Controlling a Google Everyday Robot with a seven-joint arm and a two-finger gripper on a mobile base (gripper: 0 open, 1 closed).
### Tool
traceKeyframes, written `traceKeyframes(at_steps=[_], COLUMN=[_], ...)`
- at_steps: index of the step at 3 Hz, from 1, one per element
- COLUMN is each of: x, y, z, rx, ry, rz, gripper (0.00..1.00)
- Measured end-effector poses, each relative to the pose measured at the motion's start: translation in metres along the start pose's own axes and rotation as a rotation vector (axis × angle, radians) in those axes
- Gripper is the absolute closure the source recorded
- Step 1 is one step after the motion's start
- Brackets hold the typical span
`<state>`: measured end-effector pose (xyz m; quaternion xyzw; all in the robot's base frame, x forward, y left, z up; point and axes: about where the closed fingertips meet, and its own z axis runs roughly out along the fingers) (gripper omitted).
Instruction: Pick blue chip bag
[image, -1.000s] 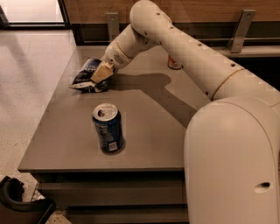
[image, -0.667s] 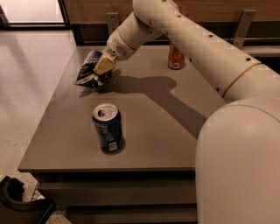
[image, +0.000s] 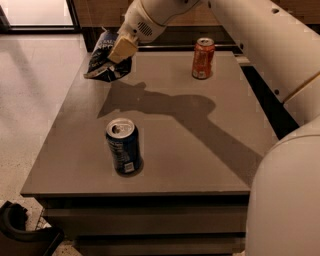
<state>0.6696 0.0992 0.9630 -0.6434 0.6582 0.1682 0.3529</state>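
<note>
The gripper clenches the blue chip bag at the table's far-left corner, the bag's long axis steep, its lower end angled leftward.

gripper: clamped on blue chip bag, far-left table corner | blue can near front | orange can far

1. Bag: dark blue foil with white print.
2. End effector: tan fingers under a white wrist, clamped on the bag at the table's far left corner.
3. Arm: glossy white.
4. Blue can: dark blue, white lettering, silver top.
5. Orange can: orange-red, silver top.
6. Table: plain grey-brown, crossed by the arm's dark shadow.
7. Floor: pale, speckled.
</note>
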Motion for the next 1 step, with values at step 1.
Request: traceKeyframes(at_steps=[1], x=[-0.0084], y=[-0.0043], z=[-0.0172], rx=[0.021], ry=[-0.031], rz=[-0.032], gripper=[1.00])
